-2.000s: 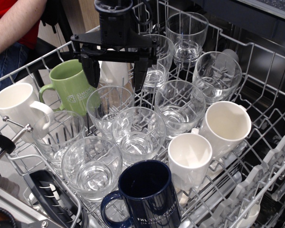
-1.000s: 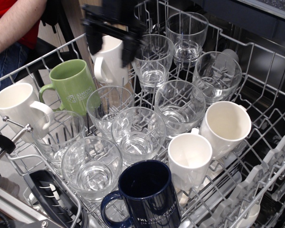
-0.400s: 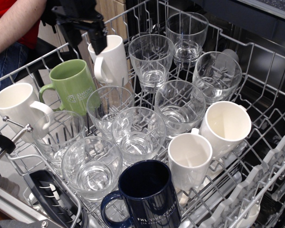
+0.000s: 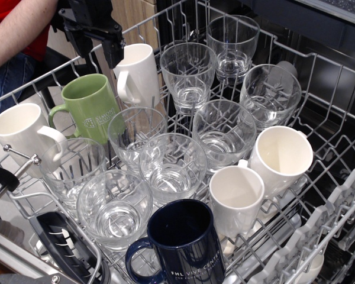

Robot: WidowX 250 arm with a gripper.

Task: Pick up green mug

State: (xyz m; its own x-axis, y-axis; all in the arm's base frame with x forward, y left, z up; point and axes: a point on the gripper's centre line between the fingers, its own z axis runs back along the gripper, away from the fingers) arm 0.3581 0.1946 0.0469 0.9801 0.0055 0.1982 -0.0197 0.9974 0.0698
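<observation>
tool jaws perhaps edge-cropped

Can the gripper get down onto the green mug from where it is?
Probably yes. The gripper hangs at the white mug's rim, near the green mug, whose open top is uncovered; the white mug and glass beside it leave tight finger room.

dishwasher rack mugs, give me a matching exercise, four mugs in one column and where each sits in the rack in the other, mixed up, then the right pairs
Column 1
1. green mug
2. navy blue mug
3. white mug with its handle facing the camera
4. tilted white mug

Column 2
A. front edge of the rack, nearest the camera
B. right side, mouth leaning toward the camera
C. left side, just in front of the gripper
D. back row, left of the tall clear glass

Pairs: 1-C, 2-A, 3-D, 4-B
</observation>
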